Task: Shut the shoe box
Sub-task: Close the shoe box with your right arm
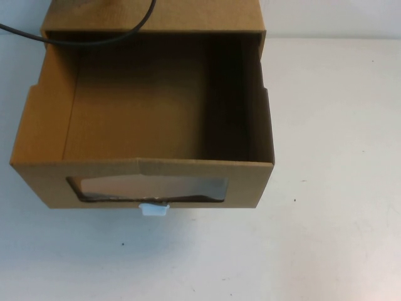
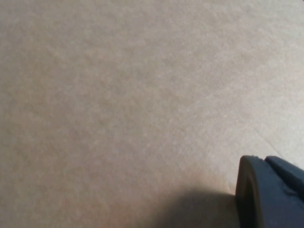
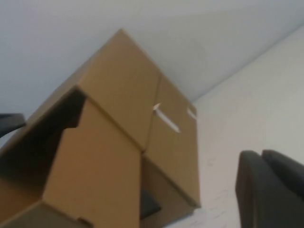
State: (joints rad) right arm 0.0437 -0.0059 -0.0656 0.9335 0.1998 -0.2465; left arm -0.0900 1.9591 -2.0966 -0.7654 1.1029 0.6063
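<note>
The shoe box (image 1: 144, 113) is seen on the table (image 1: 338, 188), its drawer pulled out and empty. Light, stiff cardboard is judged; the front panel (image 1: 150, 185) is best pushed. The left gripper (image 2: 270, 194) lies against cardboard, the right gripper (image 3: 270, 190) beside the box; neither's closure can be told.

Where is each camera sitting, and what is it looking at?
High view: sits up above, looking down at the open shoe box on the white table; neither arm shows.
Left wrist view: sits on the left arm, pressed close to plain brown cardboard; only a bit of the left claw shows.
Right wrist view: sits low on the right arm, looking at the box's side; a bit of the right claw shows.
High and right wrist views share the shoe box.
</note>
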